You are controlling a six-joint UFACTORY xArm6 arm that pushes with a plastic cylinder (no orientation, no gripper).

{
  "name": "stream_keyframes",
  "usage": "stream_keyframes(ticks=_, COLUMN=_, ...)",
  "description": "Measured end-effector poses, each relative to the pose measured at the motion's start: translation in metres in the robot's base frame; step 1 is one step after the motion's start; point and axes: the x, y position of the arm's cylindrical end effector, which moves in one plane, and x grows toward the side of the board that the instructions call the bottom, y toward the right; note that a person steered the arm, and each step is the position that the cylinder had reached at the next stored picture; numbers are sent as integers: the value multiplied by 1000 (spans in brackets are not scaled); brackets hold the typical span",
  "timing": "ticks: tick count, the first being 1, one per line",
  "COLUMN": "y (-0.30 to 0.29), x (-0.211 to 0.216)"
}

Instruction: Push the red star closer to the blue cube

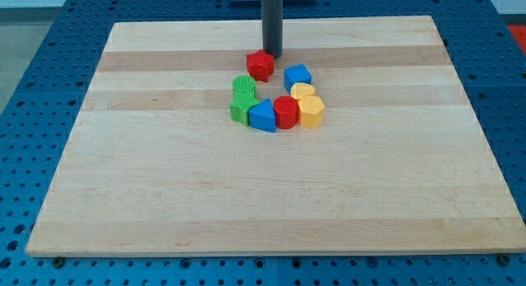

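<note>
My tip (272, 56), the dark rod's bare lower end (holding nothing), stands just beside the small red star-shaped block (260, 65), at its upper-right edge. The blue cube block (297, 75) lies near, toward the view's lower right of the star.
</note>
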Motion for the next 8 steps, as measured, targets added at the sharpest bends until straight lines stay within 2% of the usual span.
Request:
stream_keyframes(ticks=3, y=-43, x=0)
stream_keyframes(ticks=8, y=-3, x=34)
